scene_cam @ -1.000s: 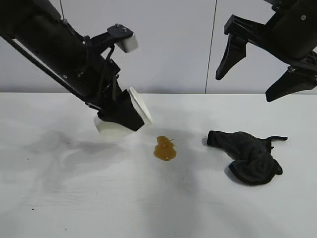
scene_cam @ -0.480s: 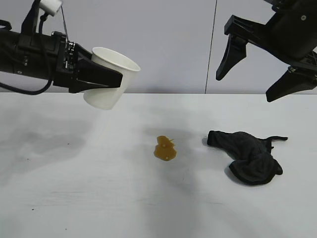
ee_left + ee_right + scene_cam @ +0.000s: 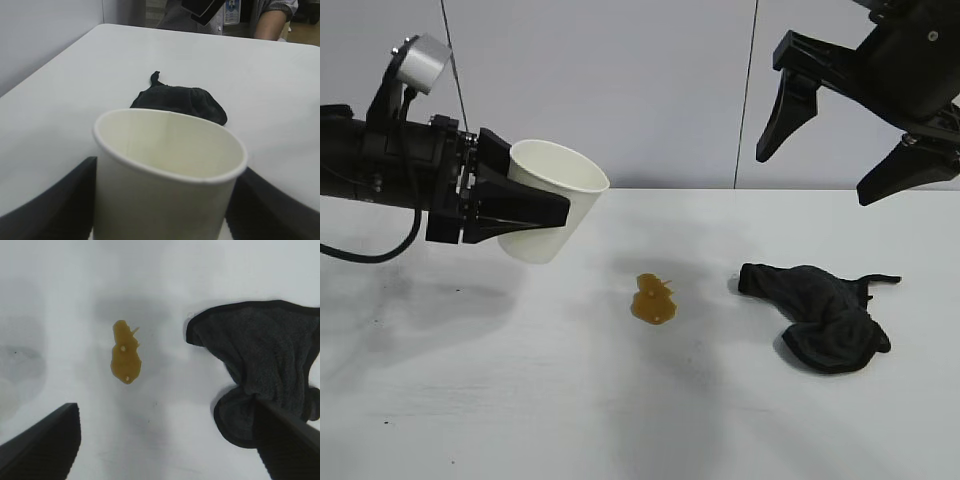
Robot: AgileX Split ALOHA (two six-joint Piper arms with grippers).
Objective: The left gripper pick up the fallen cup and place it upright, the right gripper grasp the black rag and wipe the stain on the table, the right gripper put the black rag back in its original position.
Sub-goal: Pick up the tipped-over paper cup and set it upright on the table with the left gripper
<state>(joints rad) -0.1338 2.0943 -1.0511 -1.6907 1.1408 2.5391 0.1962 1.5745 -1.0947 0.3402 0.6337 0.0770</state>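
**Cup in the air, not yet set upright**

In the exterior view the left gripper [image 3: 535,212] is reaching in level from the left, its two wedge fingers clamped on the sides of the cup [image 3: 552,200]. The cup is hanging clear of the table [image 3: 520,400], mouth tilting up and to the right, base lower left, so it is leaning rather than standing. The stain [image 3: 653,299] is lying to the right of it, nearer the camera, and the black rag [image 3: 820,312] is lying further right again, well apart from the stain. The right gripper [image 3: 845,140] is waiting high at the far right, fingers spread wide and holding nothing.

The left wrist view is looking over the cup's [image 3: 167,175] open, empty mouth, with the black rag [image 3: 180,102] beyond it and a person's arm at the table's far edge, which no other view is showing. The dark fingers [image 3: 55,205] are flanking the cup wall.

The right wrist view is looking down on the stain [image 3: 125,357] and the black rag [image 3: 260,375], showing the bare table between them; only the cup's edge is appearing here, at the left border.

Risks, as I judge them: released while leaning like this, the cup would likely tip over again; lowered too far right, its base could land in the stain; a squeeze too hard could crease the paper wall
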